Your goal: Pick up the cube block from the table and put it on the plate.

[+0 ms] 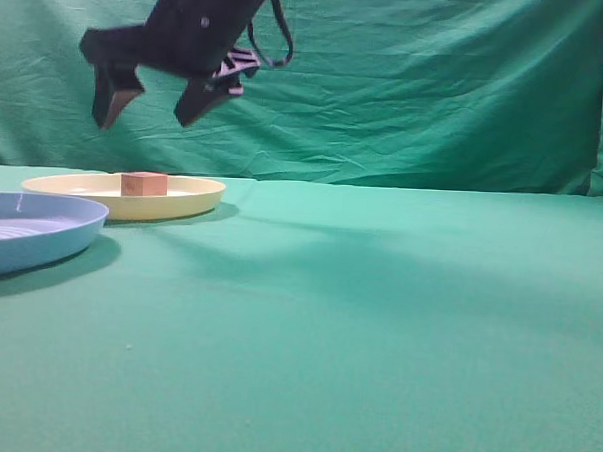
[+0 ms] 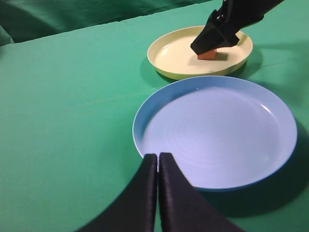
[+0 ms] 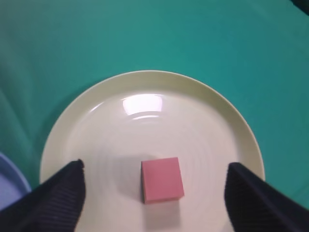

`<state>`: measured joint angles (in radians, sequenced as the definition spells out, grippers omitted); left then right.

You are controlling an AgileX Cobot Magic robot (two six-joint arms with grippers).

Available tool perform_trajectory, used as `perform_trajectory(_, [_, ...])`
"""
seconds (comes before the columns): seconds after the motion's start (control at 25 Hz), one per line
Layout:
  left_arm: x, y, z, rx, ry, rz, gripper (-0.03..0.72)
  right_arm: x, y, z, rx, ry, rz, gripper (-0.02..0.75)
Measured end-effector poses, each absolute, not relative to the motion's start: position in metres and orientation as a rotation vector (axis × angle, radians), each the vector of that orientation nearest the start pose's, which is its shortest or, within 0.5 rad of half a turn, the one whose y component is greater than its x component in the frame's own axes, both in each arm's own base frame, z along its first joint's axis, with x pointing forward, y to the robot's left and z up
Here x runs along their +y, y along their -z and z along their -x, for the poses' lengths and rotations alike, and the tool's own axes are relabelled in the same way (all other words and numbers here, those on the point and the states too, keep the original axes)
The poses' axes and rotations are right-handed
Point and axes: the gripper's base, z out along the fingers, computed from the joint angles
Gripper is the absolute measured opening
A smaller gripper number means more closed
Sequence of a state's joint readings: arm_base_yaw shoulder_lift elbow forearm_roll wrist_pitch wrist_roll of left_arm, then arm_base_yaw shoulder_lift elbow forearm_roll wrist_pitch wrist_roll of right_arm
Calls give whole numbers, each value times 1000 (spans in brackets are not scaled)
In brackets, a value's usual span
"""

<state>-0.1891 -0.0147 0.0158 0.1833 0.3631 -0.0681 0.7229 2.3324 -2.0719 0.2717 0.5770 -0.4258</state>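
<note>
Nearest to us in the exterior view lies the green table, then the blue plate at about 9 o'clock. Behind it, toward 10 o'clock, sits the plate, pale yellow, and the cube block rests flat inside it.

High over that plate hangs our right claw. Its two fingers are spread wide and hold nothing. In the right wrist view, the cube block lies straight below the right claw, between the two fingers and touching neither.

Our left claw is pressed tight together with nothing in it. It sits at the near edge of the blue plate, and the cube is well away at 1 o'clock.

We think the cube is already home, so the right claw, the nearer one, only needs to lift clear.
</note>
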Motion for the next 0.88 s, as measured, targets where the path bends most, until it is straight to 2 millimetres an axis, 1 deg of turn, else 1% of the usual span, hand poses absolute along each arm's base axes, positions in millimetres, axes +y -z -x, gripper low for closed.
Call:
perform_trajectory(0.08, [-4,-176,-53,1828,0,-224,0,355,-249,-388,2084,-444,1130,407])
perform_trajectory(0.16, [-4,-176,-53,1828,0,-224,0,337,-282,-378,2133,-453,1154,239])
perform_trajectory(0.2, [-4,-176,-53,1828,0,-224,0,327,-295,-374,2164,-459,1154,145])
perform_trajectory(0.24, [-4,-176,-53,1828,0,-224,0,317,-310,-370,2185,-467,1131,85])
perform_trajectory(0.32, [-4,-176,-53,1828,0,-224,0,297,-338,-362,2230,-485,1069,32])
perform_trajectory(0.36, [-4,-176,-53,1828,0,-224,0,287,-348,-361,2254,-492,1030,0])
perform_trajectory(0.48, [-4,-176,-53,1828,0,-224,0,256,-384,-351,2257,-488,953,0])
perform_trajectory(0.6, [-4,-176,-53,1828,0,-224,0,227,-416,-333,2218,-479,890,0])
perform_trajectory(0.72, [-4,-176,-53,1828,0,-224,0,207,-428,-309,2187,-475,855,0])
perform_trajectory(0.88, [-4,-176,-53,1828,0,-224,0,187,-422,-278,2144,-474,825,0])
